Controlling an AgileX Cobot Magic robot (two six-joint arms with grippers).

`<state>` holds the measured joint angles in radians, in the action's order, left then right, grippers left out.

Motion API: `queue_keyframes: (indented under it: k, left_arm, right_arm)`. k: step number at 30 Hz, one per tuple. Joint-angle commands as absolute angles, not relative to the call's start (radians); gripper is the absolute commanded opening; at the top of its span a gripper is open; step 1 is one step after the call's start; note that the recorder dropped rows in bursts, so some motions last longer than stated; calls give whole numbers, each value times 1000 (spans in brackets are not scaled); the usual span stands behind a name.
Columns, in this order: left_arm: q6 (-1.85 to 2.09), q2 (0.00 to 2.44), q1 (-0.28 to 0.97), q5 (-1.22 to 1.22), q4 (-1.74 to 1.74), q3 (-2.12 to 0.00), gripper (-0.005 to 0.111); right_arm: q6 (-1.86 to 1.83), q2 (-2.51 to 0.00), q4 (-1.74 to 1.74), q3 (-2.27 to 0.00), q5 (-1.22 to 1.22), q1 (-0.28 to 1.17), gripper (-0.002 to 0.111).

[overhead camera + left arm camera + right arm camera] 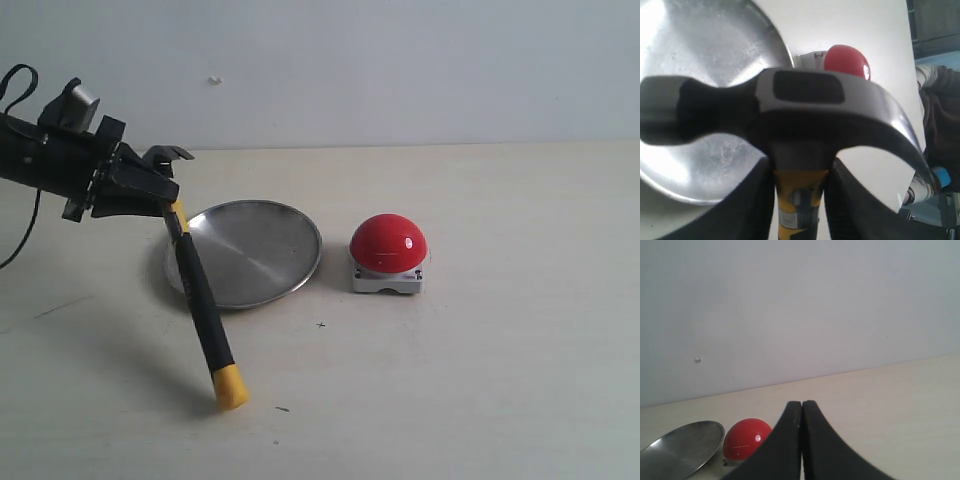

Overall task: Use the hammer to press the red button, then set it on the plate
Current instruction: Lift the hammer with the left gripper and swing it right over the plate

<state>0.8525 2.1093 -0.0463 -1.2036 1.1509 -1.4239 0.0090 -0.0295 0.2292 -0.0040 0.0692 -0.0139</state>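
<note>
Claw hammer, with a dark metal head, black handle, yellow neck and yellow end, hangs in the left pincer, which is grasping it by the yellow neck just under the head. The left wrist view shows the two dark fingers on either side of that neck. The handle slopes down and toward the camera, crossing in front of the left rim of the round shallow silver metal plate. Whether the hammer's yellow end touches the worktop I cannot tell. The glossy red dome button on its small grey square base stands just beside the plate, on its right, apart from the hammer. The right pincer, seen only by its own wrist camera, is clenched, its fingers pressed flat together, well back from the button and plate. The worktop is pale cream and matt, with a few small dark specks. Behind it rises a plain pale wall bearing one small mark
</note>
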Motion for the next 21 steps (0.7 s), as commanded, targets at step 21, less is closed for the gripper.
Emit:
queue_keyframes:
  k: [21]
  left_arm:
    - [1022,2088,-17,-1221,1418,-1315,0]
  right_arm:
    - [0,-24,230,0,67,-20,0]
